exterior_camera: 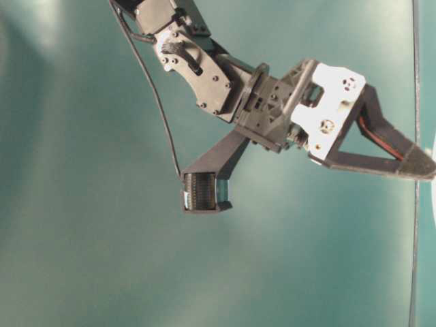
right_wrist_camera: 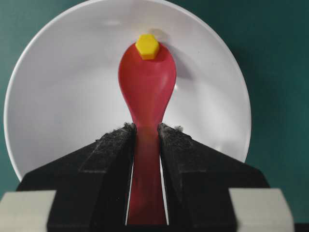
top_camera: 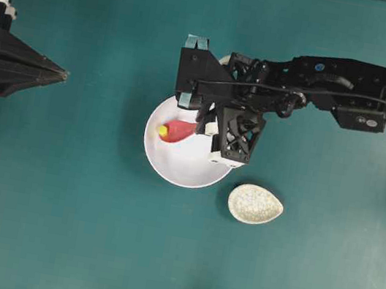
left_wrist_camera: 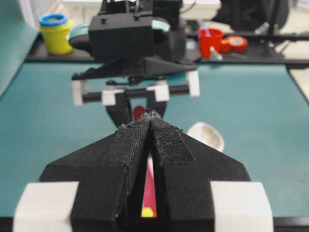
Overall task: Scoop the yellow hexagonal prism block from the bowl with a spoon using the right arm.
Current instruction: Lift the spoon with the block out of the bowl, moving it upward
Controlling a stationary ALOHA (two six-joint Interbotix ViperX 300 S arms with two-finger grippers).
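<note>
Block (right_wrist_camera: 147, 46) sits at the very tip of my spoon (right_wrist_camera: 147, 92), half on the front lip of the scoop, inside the bowl (right_wrist_camera: 58, 96). Reading the overhead view from the left: my left gripper (top_camera: 60, 75) is parked at the table's edge, well apart from everything, its fingers pressed together with nothing between them. Next comes the bowl, with the yellow block on its left side at the spoon's tip, then the red scoop, then my right gripper (top_camera: 200, 125) clamped on the spoon's handle, and last the speckled dish (top_camera: 255, 204) just beside the bowl's lower right rim.

The risk, as I judge it, is that the block is only perched. If I lift now or dip the tip at all, it could slide off the lip and drop back into the bowl. A jerk of the wrist could do the same. The glossy handle might also twist in my grip.

The spoon's long axis runs roughly left to right overhead, the scoop pointing left and slightly down, away from my wrist. The block is too small to show any long axis; a hexagonal face looks up.
</note>
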